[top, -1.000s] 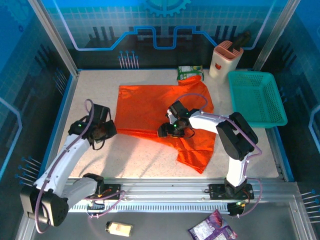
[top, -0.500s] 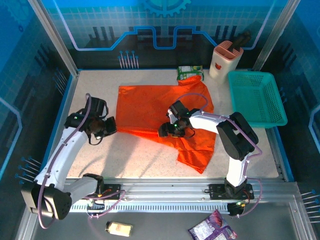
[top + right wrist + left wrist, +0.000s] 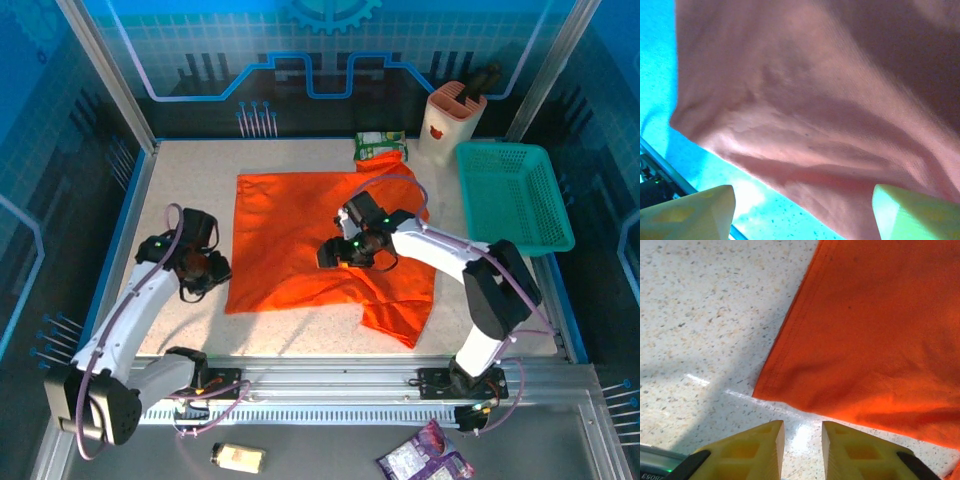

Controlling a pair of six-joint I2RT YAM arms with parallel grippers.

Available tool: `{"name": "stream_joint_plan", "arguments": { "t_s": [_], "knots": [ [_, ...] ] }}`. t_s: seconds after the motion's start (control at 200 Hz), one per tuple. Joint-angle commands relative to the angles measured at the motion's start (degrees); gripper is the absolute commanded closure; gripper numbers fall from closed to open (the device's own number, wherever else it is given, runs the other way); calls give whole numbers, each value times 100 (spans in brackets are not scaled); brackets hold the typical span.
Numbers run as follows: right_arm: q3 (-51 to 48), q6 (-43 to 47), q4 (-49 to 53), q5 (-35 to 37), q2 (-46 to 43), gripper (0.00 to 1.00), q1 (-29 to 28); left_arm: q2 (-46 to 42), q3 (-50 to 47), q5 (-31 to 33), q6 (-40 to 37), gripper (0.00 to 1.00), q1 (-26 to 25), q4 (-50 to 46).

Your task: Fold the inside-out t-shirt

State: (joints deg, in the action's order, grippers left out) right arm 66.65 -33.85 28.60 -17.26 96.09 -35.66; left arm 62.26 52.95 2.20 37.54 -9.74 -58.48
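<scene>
Lying spread on the speckled table [image 3: 180, 190], the orange t-shirt [image 3: 300, 230] covers the middle of the surface, a little toward the far side. Its main part is almost flat, with some soft wrinkles. One loose part reaches toward the near right side and ends in a point.

The left gripper [image 3: 215, 272] is over the bare table, just beside the left edge of the shirt. In the left wrist view its two yellow fingers [image 3: 765, 447] stand a little apart with nothing between them. A hemmed corner of the shirt lies just in front of them and does not touch them.

The right gripper [image 3: 330, 253] is above the middle of the shirt, near its front edge. In the right wrist view its fingers [image 3: 700, 205] are spread wide, one in each lower corner, and they hold nothing. The cloth shows beyond them with a few folds.

A teal mesh basket [image 3: 515, 195] stands at the right edge of the table, well apart from the shirt. A pale knife block [image 3: 450, 120] is in the far right corner. A small green packet [image 3: 381, 146] lies at the far edge and touches the shirt's top.
</scene>
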Motion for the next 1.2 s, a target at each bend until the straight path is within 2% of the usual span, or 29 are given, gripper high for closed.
{"name": "stream_joint_plan", "arguments": {
  "t_s": [0.0, 0.115, 0.295, 0.405, 0.495, 0.585, 0.775, 0.956, 1.096, 1.196],
  "knots": [
    [-38, 71, 455, 296, -249, 26, 156, 432, 24, -302, 157, 76, -305, 551],
    [-376, 80, 586, 429, -485, 26, 372, 1027, -221, -490, 300, 78, -583, 1251],
    [-1132, 106, 822, 678, -1067, 24, 682, 2121, -652, -837, 377, 80, -553, 2421],
    [-1727, 42, 820, 726, -1408, 22, 850, 2695, -802, -922, 257, 81, -309, 2771],
    [-2285, -127, 657, 686, -1640, 22, 1013, 2879, -1078, -1083, 149, 81, 101, 3091],
    [-2753, -310, 435, 642, -1811, 20, 1158, 2849, -1294, -1550, 120, 80, 471, 3467],
    [-3254, -796, 439, 968, -1858, 18, 1434, 2889, -1004, -1310, -119, 78, 747, 3089],
    [-2999, -1023, 971, 1247, -2014, 20, 1437, 3020, -945, -1633, -399, 79, 1188, 3059],
    [-2534, -835, 1414, 1316, -2507, 24, 1167, 2643, -820, -1552, -520, 78, 1228, 2757],
    [-2279, -527, 1321, 767, -2617, 26, 798, 2212, -714, -1551, -515, 75, 1220, 2544]
  ]
}}
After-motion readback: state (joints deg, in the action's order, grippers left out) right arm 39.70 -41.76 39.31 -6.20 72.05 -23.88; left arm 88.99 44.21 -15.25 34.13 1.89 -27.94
